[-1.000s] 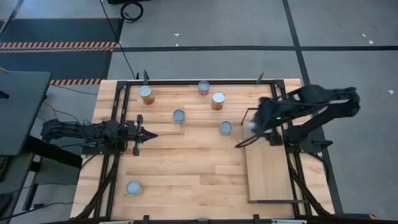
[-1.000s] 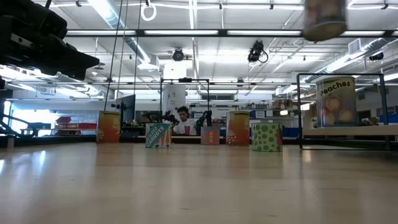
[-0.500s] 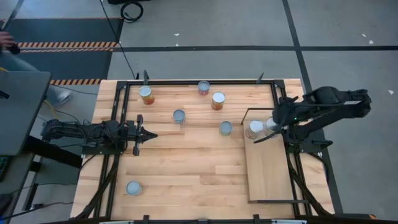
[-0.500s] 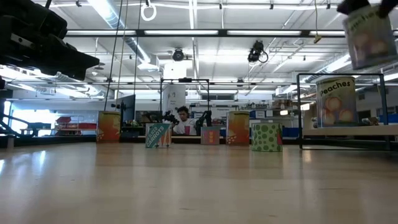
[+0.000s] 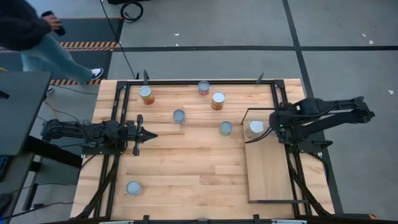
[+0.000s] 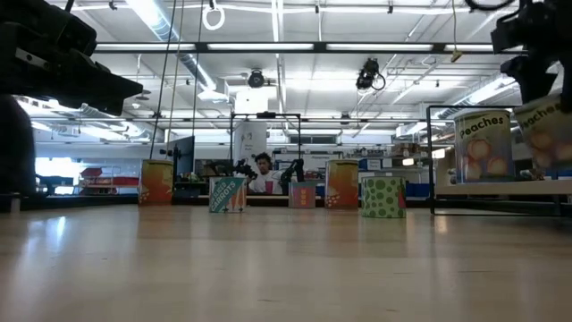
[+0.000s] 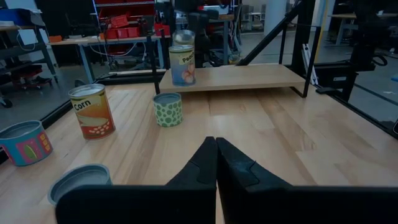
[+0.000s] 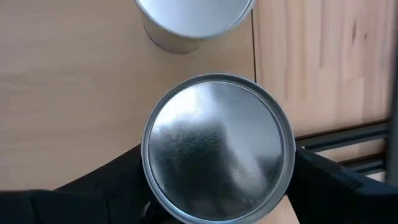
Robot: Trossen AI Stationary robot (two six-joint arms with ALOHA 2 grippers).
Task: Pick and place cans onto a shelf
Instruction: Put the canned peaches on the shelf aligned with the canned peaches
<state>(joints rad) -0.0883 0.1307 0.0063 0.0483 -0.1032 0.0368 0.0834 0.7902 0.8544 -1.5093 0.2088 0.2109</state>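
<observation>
My right gripper point(image 5: 272, 126) is shut on a can with a silvery top point(image 8: 217, 149), low over the far end of the shelf point(image 5: 268, 171), a pale board in a black wire frame. In the low view the held can point(image 6: 556, 134) hangs next to a "Peaches" can point(image 6: 483, 148) that stands on its base on the shelf; that can also shows in the high view point(image 5: 255, 129). Several more cans stand on the tabletop, among them one point(image 5: 226, 128) close to the shelf. My left gripper point(image 5: 149, 135) is shut and empty at the table's left. My right gripper pinches the can's side wall point(image 8: 149, 186) between its two fingers, one on each side, just below the top rim. The fingers come from above, pointing down. The can hangs a little tilted just above the shelf board, with its base cut off at the low view's edge.
Cans stand at the far side of the table point(image 5: 146, 94), point(image 5: 204, 87), point(image 5: 217, 99), in the middle point(image 5: 179, 116), and at the near left point(image 5: 133, 187). The shelf's near part is bare board. A person walks by on the floor beyond the far left corner point(image 5: 37, 37).
My right gripper has carried the can toward the table's right edge and then down, from high above the shelf to just over its board, beside the Peaches can. A person has walked into the high view at the far left.
</observation>
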